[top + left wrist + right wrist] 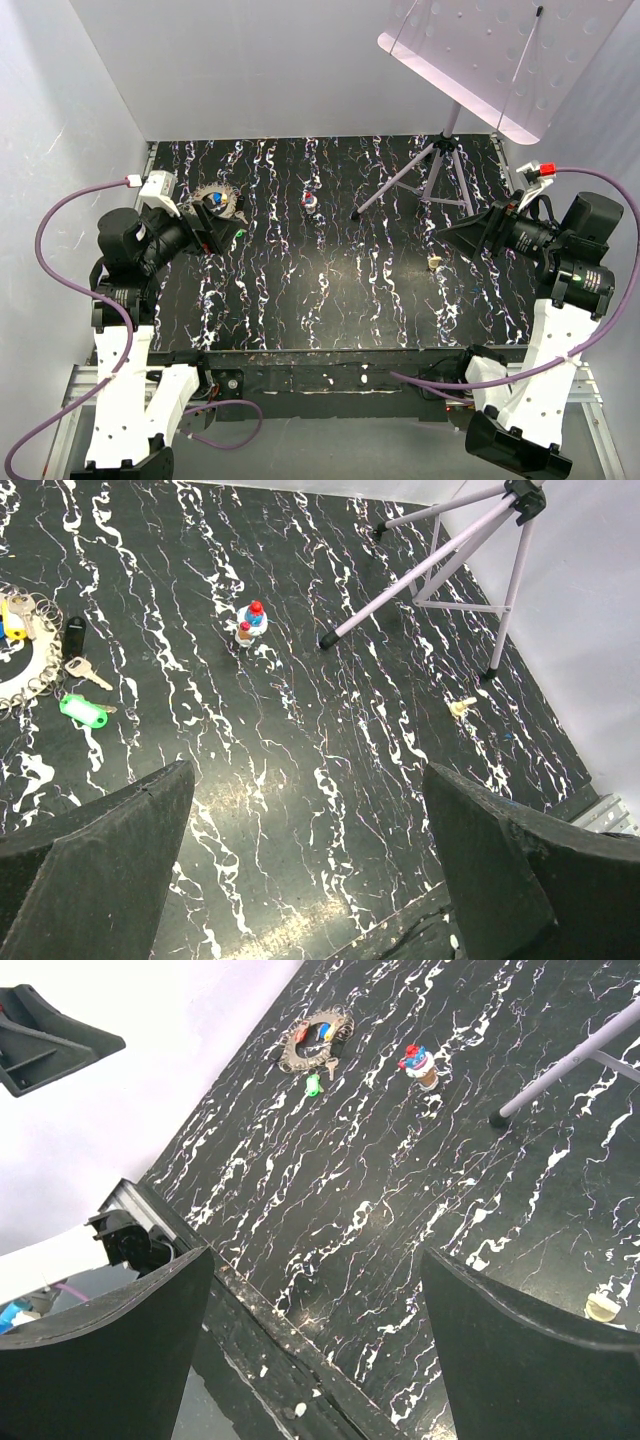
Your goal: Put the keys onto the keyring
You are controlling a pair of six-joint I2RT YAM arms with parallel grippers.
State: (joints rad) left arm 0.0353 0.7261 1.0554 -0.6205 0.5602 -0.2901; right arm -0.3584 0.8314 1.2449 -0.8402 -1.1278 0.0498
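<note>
The keyring [213, 200] lies at the table's far left, a round ring with grey keys fanned around it and blue and yellow caps inside. In the left wrist view only part of the keyring [22, 670] shows at the left edge. Beside it lie a loose grey key [86, 669], a green-tagged key [82, 712] and a black fob [74, 635]. My left gripper [222, 232] hovers high above the table, open and empty [308, 780]. My right gripper [450, 228] is far off at the right, open and empty [315, 1255]. The keyring [315, 1042] looks small and distant in its view.
A small red-white-blue object [310, 202] stands mid-table at the back. A beige lump [434, 262] lies near the right gripper. A lilac tripod [430, 170] holding a tilted perforated board [490, 50] stands at the back right. White walls enclose the table.
</note>
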